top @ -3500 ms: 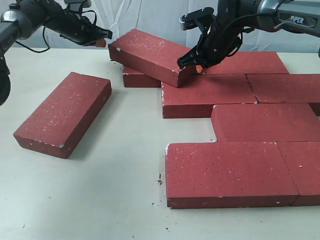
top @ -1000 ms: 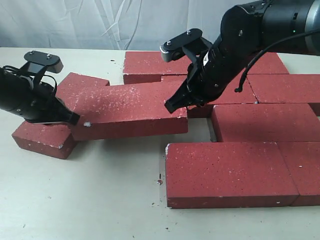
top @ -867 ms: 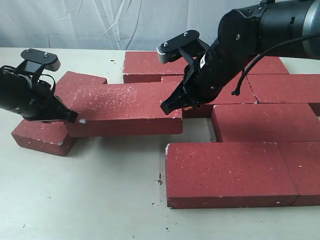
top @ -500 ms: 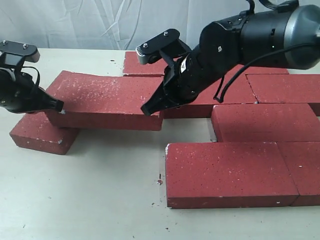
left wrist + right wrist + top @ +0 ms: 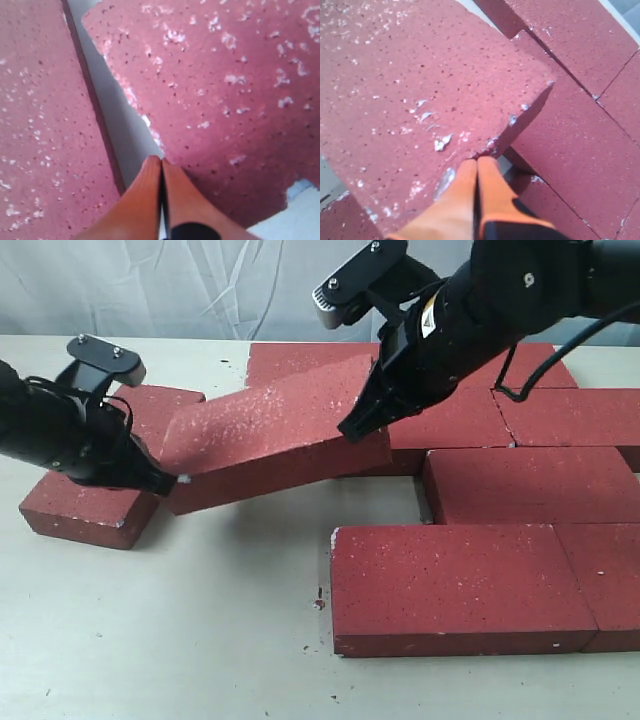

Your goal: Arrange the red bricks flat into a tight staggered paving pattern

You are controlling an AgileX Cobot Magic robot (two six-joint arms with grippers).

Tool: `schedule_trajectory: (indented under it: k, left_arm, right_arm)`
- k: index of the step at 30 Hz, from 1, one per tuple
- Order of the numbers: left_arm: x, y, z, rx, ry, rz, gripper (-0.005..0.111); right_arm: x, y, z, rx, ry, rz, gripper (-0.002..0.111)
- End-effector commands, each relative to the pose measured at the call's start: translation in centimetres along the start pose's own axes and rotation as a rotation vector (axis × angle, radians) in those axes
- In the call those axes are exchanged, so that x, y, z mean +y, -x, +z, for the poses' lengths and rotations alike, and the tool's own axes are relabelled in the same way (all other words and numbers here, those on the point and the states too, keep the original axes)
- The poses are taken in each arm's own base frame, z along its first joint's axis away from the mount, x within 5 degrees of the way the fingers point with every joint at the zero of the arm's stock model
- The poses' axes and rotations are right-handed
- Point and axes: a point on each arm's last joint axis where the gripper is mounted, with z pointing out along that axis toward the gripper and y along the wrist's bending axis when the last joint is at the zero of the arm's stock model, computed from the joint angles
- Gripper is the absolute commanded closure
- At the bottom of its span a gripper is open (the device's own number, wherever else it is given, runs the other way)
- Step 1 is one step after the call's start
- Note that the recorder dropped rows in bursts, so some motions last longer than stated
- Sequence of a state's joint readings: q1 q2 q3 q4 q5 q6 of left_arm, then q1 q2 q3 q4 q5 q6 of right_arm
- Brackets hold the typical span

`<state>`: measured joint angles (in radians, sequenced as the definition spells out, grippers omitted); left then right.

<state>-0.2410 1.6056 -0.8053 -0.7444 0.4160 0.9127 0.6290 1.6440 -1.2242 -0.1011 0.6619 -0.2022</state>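
1 red brick [image 5: 275, 440] tilted, lower end over a flat brick [image 5: 80, 505], left fingers [image 5: 142, 200] pressed together, right fingers [image 5: 457, 200] pressed together

Pale table [image 5: 200, 640], red bricks [image 5: 450, 585] lying flat

a pale cream surface [image 5: 200, 640] fills most of the exterior view, matte and evenly lit, with only soft, short shadows lying on it. near its front middle sit a few small dark specks [image 5: 319, 602]. behind the surface's far edge hangs a white cloth [image 5: 200, 285], creased in slanting folds. it spans the whole width behind the surface and closes off the back.
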Motion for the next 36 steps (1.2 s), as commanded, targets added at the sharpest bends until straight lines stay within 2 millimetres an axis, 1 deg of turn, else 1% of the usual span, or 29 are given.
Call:
schedule_trajectory:
  k: [1, 5, 8, 12, 14, 17, 21, 23, 27, 31, 34, 36]
  left_arm:
    - [-0.9, -0.7, 1.6, 0.052, -0.06, -0.04, 0.107]
    - [-0.3, -1.0, 2.2, 0.044, -0.003, -0.035, 0.107]
    - [-0.1, -0.8, 2.1, 0.024, 0.024, -0.031, 0.107]
    - [0.3, -0.5, 1.9, -0.004, 0.075, 0.012, 0.107]
    - [0.8, -0.6, 1.8, -0.007, 0.088, 0.002, 0.107]
    - [1.8, -0.9, 1.6, 0.003, 0.101, -0.015, 0.107]
    - [3.1, -1.7, 1.1, 0.041, 0.08, -0.061, 0.107]
    - [3.2, -2.2, 0.9, 0.085, 0.047, -0.053, 0.107]
    - [2.9, -3.2, 0.7, 0.18, -0.026, -0.007, 0.107]
    - [3.0, -2.6, 0.1, 0.154, -0.009, 0.019, 0.107]
    - [3.8, -1.5, -0.3, 0.087, 0.084, 0.073, 0.107]
    - [4.5, -0.6, -0.5, 0.02, 0.156, 0.08, 0.107]
  right_arm:
    - [1.3, 0.7, 2.9, -0.034, 0.067, 0.069, 0.109]
    - [1.9, 0.7, 4.8, -0.035, 0.096, 0.113, 0.109]
    - [2.2, 0.8, 6.1, -0.058, 0.118, 0.159, 0.109]
    - [2.6, 0.7, 7.5, -0.061, 0.129, 0.173, 0.109]
    - [2.7, 0.6, 8.0, -0.051, 0.133, 0.18, 0.109]
    - [3.0, 0.6, 8.2, -0.046, 0.148, 0.203, 0.109]
    - [3.5, 0.7, 8.3, -0.054, 0.151, 0.114, 0.109]
    - [3.5, 0.5, 8.3, -0.034, 0.148, 0.092, 0.109]
    - [3.6, -0.4, 8.3, 0.053, 0.154, 0.041, 0.109]
    - [3.6, -0.5, 8.3, 0.072, 0.159, 0.034, 0.109]
    - [3.7, -0.3, 8.3, 0.045, 0.154, 0.014, 0.109]
    - [3.6, -0.1, 8.3, 0.019, 0.147, 0.014, 0.106]
